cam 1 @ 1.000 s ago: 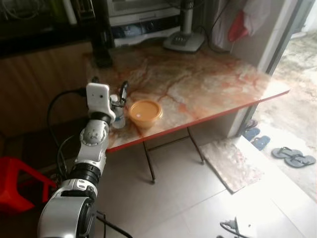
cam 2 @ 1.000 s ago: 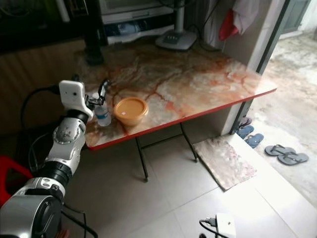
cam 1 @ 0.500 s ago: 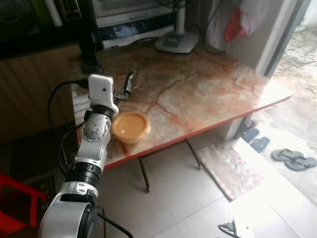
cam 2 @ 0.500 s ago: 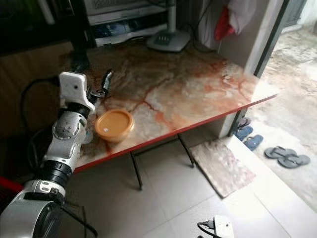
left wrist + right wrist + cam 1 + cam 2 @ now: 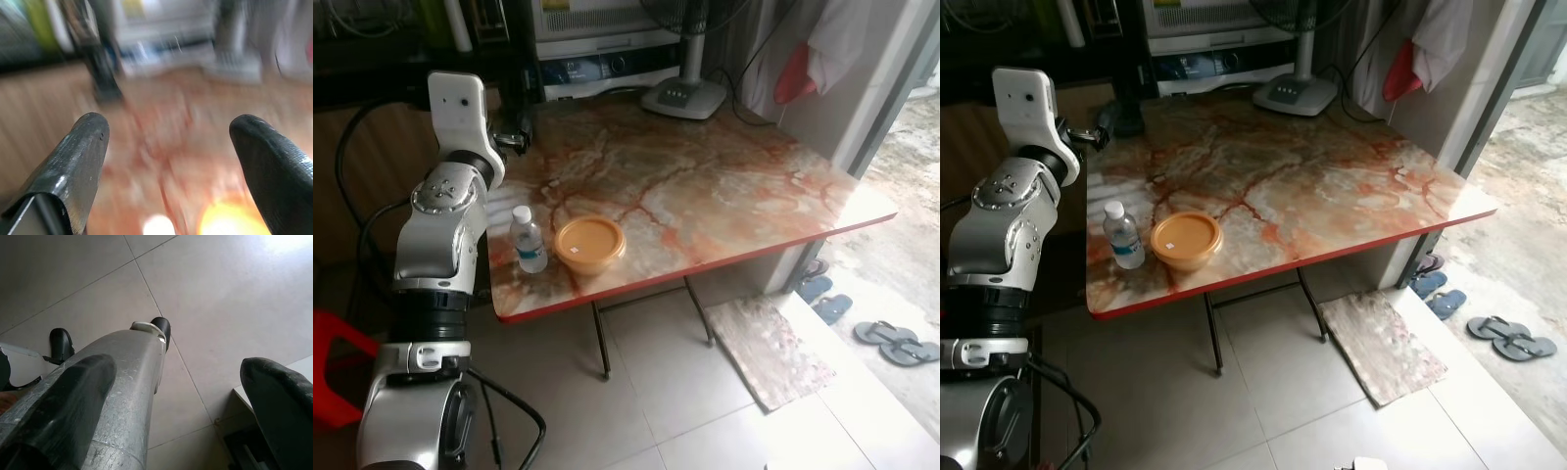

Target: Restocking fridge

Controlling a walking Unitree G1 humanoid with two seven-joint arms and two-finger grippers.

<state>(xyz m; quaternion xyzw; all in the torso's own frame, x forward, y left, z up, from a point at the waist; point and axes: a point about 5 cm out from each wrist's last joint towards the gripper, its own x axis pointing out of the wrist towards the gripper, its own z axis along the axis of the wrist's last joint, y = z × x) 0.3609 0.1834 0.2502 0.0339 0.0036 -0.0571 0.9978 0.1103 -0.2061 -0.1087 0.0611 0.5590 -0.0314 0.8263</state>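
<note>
A small clear water bottle [image 5: 529, 240] with a white cap stands upright near the front left corner of the marble table [image 5: 724, 186]. Right beside it sits a round orange lidded container [image 5: 590, 243]. My left gripper [image 5: 514, 134] is raised over the table's front left part, well above the bottle. In the left wrist view its fingers [image 5: 83, 161] stand wide apart with nothing between them, and the picture is blurred. My right gripper [image 5: 181, 396] hangs open beside my leg, over the tiled floor.
A fan base [image 5: 683, 95] and a white appliance [image 5: 597, 24] stand at the table's back edge, with a dark post [image 5: 517, 93] at the back left. A red stool [image 5: 333, 362] is on my left. A stone slab [image 5: 773, 338] and slippers [image 5: 891, 343] lie to the right.
My left arm has lifted up and back from the bottle, which now stands free on the table. The head camera has also shifted.
</note>
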